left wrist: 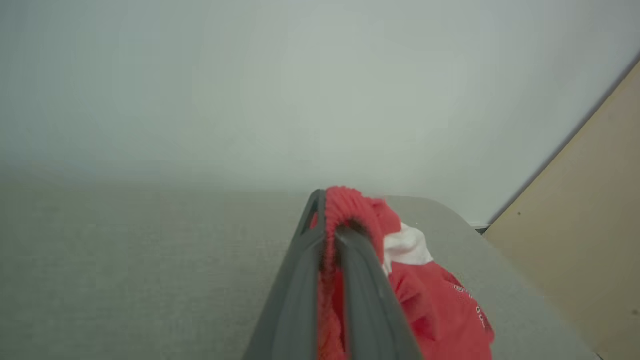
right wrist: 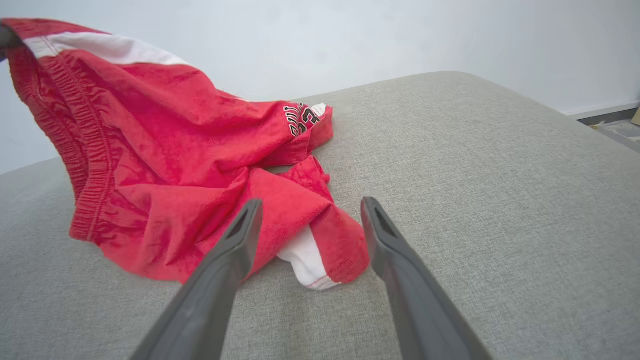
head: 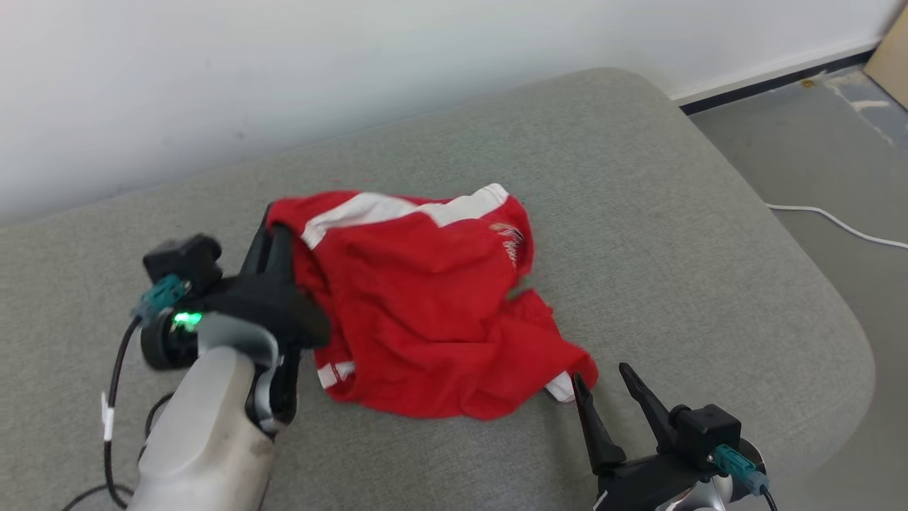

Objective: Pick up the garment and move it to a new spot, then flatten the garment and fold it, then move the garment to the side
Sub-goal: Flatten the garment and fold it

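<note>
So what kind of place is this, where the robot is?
Likely a plain indoor workroom, maybe a test lab. A big grey table sits by a bare white wall with red shorts on it, and a loose white cable lies on the bare floor.

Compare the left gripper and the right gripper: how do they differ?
The left gripper is shut on the garment; the right gripper is open and holds nothing. The left gripper holds one edge above the grey table; the right gripper points at the near corner lying on it. Both have two dark fingers.
</note>
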